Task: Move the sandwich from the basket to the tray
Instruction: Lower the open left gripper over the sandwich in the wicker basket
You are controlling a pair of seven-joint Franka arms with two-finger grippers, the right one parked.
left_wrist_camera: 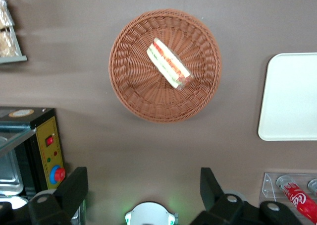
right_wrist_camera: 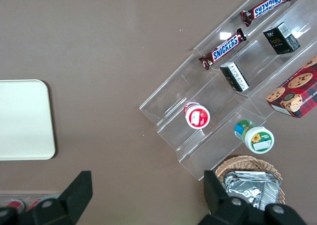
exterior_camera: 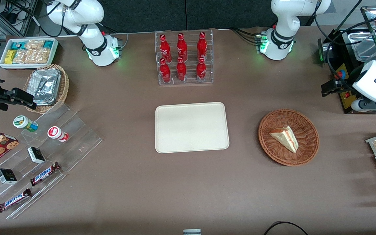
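Wicker basket [left_wrist_camera: 165, 65] holds sandwich [left_wrist_camera: 169, 64], well apart from open gripper [left_wrist_camera: 143, 193].

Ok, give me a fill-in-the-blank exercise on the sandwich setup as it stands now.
1. The sandwich lies in the reddish-brown wicker ____.
2. The cream tray holds ____ items.
3. The left arm's gripper hangs above the table with its fingers ____, holding nothing.
4. The acrylic rack, farther from the front camera than the tray, holds ____ red bottles.

Missing words: basket; no; open; six
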